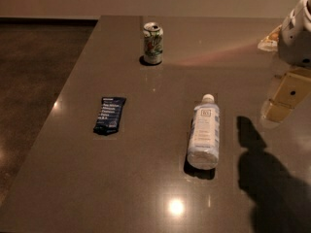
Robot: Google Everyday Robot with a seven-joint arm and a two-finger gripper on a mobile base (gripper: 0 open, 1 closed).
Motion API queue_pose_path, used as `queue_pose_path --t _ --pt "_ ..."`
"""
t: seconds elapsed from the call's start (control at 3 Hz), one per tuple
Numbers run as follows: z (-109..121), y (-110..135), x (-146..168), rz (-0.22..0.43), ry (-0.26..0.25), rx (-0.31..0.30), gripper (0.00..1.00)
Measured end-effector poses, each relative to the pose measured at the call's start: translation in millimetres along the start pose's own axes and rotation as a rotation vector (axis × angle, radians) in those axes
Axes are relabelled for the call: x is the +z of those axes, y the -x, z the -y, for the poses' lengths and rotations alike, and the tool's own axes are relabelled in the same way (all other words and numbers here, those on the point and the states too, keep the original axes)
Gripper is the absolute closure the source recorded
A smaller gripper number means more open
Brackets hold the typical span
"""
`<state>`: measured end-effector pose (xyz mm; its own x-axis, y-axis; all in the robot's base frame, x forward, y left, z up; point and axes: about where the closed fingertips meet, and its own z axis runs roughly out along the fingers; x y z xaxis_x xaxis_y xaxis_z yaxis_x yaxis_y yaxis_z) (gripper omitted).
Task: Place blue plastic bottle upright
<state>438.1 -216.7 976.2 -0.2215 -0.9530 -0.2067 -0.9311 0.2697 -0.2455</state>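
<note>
The blue plastic bottle (204, 132) lies on its side on the grey-brown table (146, 178), right of centre. Its white cap points toward the far edge and its base toward me. Its pale label faces up. My gripper (285, 97) hangs above the table at the right edge of the view, to the right of the bottle and apart from it. It holds nothing that I can see. The white arm housing (297, 30) sits above it.
A green-and-white soda can (153, 42) stands upright at the back of the table. A flat dark-blue snack bar wrapper (110, 114) lies to the left. A pale finger of my gripper shows at the far right. The arm's shadow (267, 178) falls at front right. The table's left edge drops to dark floor.
</note>
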Motion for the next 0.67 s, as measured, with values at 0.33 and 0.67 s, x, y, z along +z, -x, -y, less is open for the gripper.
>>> queue_pose_path --t 0.33,0.67 --pt "0.0 0.0 0.0 0.0 0.0 0.0 0.0" --pt "-2.2 1.4 2.4 -0.006 -0.007 0.043 0.0"
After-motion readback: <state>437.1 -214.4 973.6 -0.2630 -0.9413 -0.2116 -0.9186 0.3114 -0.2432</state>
